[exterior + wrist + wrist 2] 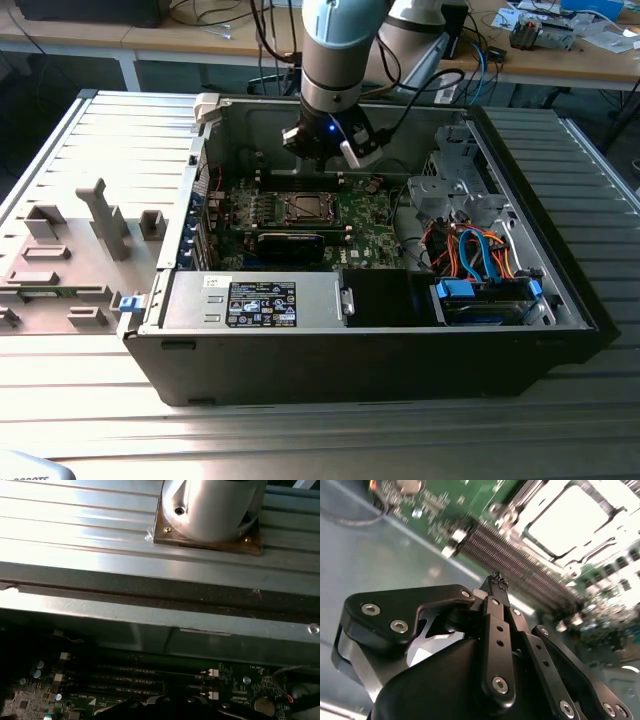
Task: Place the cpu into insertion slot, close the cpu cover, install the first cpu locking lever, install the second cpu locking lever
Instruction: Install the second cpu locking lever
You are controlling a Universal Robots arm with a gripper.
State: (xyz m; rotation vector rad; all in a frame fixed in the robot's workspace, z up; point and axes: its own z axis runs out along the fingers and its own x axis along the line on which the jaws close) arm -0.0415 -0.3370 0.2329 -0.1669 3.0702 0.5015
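Hovering behind the socket (303, 208) inside the computer case (400, 340), the pincer (496, 582) has its fingertips pressed narrow together with no cpu visible between them, so any descent risks scraping the memory slots (520, 560) beside that socket.

A ribbed, silver-grey metal table (90, 400) carries everything. On it, in the middle and toward the exterior view's right, lies a black desktop computer case (380, 350) on its side, its open side facing up. Just beside the case, on the exterior view's left, a flat grey plastic fixture plate (60, 270) with upright blocks and posts rests on the table. In the first wrist view, the arm's round white base (210, 510) is bolted onto the ribbed surface beyond the case's far wall.
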